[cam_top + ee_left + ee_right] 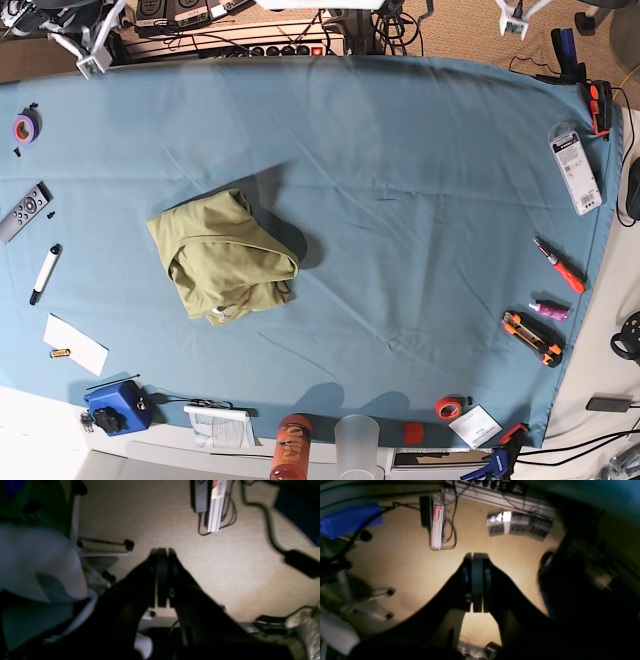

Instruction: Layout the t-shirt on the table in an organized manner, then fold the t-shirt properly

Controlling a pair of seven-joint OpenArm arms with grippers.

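The olive-green t-shirt (225, 255) lies crumpled in a bunched heap left of centre on the teal-blue table (400, 200), with nothing touching it. The ends of both arms show at the top edge of the base view. In the left wrist view, my left gripper (162, 552) is shut, its dark fingers pressed together with nothing between them, over beige carpet. My right gripper (477, 555) is likewise shut and empty in the right wrist view, also over the floor. The shirt does not show in either wrist view, but the teal-blue table cover shows at the top right of the right one.
Along the table's left edge lie a remote (22, 212), a marker (45, 272), purple tape (24, 127) and a white paper (76, 343). A blue device (112, 405), orange bottle (292, 448) and clear cup (357, 440) stand at the front. A screwdriver (560, 265) and cutter (532, 338) lie at the right.
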